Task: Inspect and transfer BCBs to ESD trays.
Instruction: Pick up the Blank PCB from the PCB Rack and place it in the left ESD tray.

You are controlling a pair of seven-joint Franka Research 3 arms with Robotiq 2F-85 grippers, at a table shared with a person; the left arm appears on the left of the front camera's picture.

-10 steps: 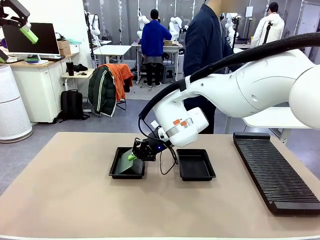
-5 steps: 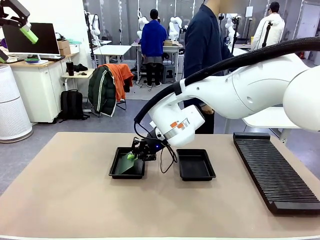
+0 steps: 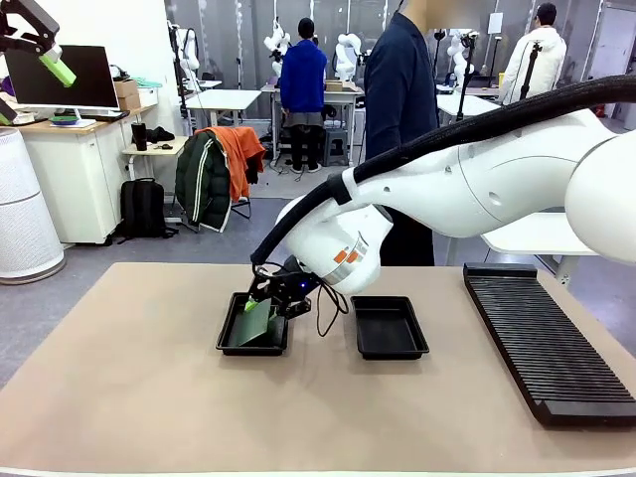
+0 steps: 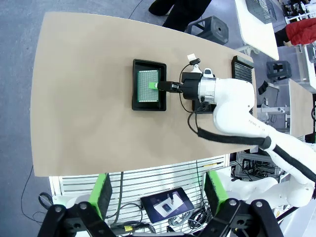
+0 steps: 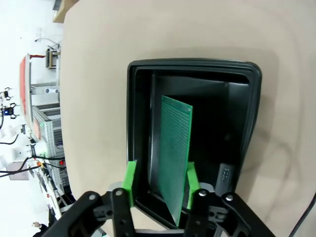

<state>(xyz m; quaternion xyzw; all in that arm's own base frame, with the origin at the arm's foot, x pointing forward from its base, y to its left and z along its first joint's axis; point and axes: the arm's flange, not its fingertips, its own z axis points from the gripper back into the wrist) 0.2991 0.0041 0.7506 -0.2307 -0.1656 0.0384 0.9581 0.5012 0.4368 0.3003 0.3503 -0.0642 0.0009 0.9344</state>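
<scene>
**Board's in the tray, pincer letting go**

Quick update from our bench (image 3: 129, 397). The right pincer (image 5: 159, 185) hangs over the left of the two ESD trays (image 5: 143, 69). Its green pads stand apart with the BCB (image 5: 175, 148) between them. There's a visible gap on one side of the board, so we read that as released, not clamped.

The board isn't flat yet. Its lower edge is down inside the tray and it leans at a tilt, top edge up near the pads. We guess it went in edge-first because that's how a two-finger grip carries a thin board. It should drop flat once the fingers clear.

The other tray (image 3: 390, 355) sits just beside it with nothing in it, probably waiting for the next board. The long slotted rack (image 3: 542, 348) is well off to the right.

The left pincer (image 4: 157, 190) is parked high above the bench, spread wide and holding nothing, which keeps it out of the way.

Compared with a second ago, the jaws were shut on the board and now they're parted. The right wrist has also swung a bit toward the left. The board looks about as tilted as it was.
</scene>
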